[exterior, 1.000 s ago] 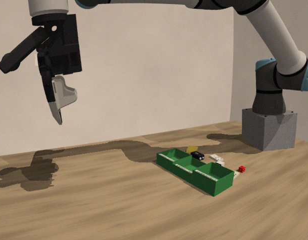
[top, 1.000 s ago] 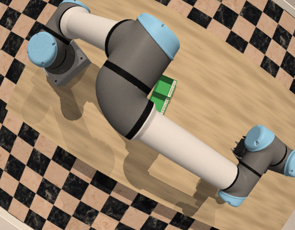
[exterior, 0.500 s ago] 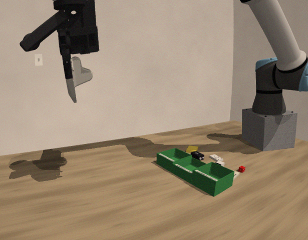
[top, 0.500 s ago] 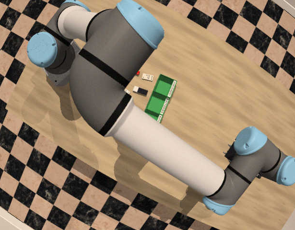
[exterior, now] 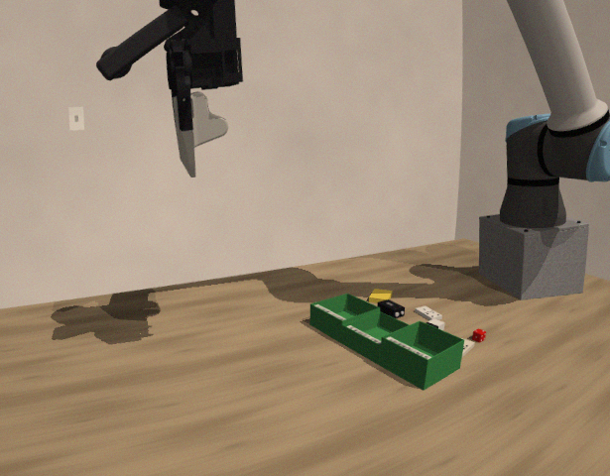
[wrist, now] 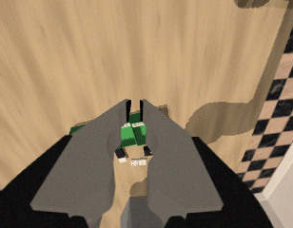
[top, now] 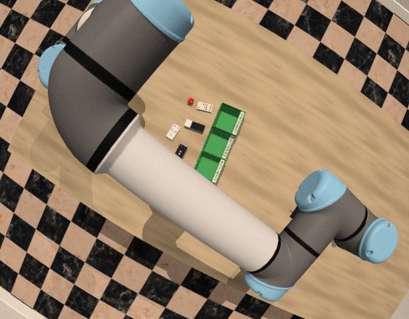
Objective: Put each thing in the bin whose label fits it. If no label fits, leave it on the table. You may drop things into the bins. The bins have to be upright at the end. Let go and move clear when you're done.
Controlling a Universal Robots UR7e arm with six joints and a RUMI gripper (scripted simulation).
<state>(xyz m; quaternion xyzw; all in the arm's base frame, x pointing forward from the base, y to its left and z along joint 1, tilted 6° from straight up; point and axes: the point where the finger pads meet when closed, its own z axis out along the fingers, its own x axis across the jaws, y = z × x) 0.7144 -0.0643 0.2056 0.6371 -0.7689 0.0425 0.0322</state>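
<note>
A green bin with three labelled compartments (top: 219,141) lies on the wooden table; it also shows in the exterior view (exterior: 387,338) and, small, in the wrist view (wrist: 133,133). Beside it lie a red die (top: 190,100), two white dominoes (top: 204,106) (top: 172,131), a black-and-white block (top: 194,125) and a small black block (top: 181,150). A yellow block (exterior: 380,295) lies behind the bin. My gripper (exterior: 189,164) hangs high above the table, far left of the bin, shut and empty. Its fingertips nearly touch.
The robot's grey base block (exterior: 533,258) stands at the table's back right. The arm's big links (top: 183,192) hide much of the table in the top view. A checkered floor surrounds the table.
</note>
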